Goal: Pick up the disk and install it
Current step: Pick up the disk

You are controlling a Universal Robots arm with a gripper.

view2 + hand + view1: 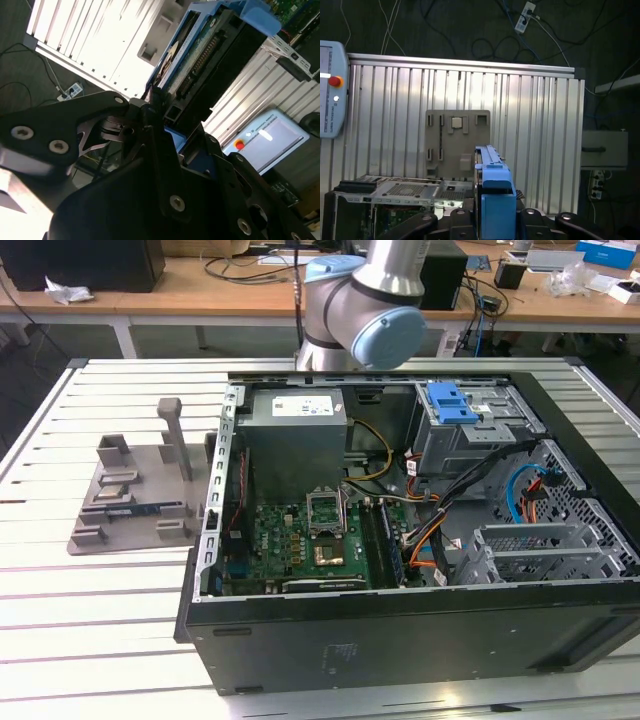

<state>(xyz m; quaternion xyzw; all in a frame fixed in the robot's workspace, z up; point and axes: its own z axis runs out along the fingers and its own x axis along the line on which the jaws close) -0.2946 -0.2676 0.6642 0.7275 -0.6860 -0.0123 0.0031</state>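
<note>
Clamping the disk point(492, 175), a flat silver hard drive in a blue plastic carrier bracket: black gripper point(495, 219) jaws closed on it, edge-on, up over the slatted aluminium table point(545, 125), open black computer case point(395, 192) alongside.

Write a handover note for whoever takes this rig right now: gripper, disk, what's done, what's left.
Gripper: shut on the disk, which stands edge-on in its blue carrier in the first wrist view.
Disk: lifted clear of the slatted table, near the open computer case, not seated in any bay.
Done: the pick-up.
Left: installing the disk in the case.
</note>
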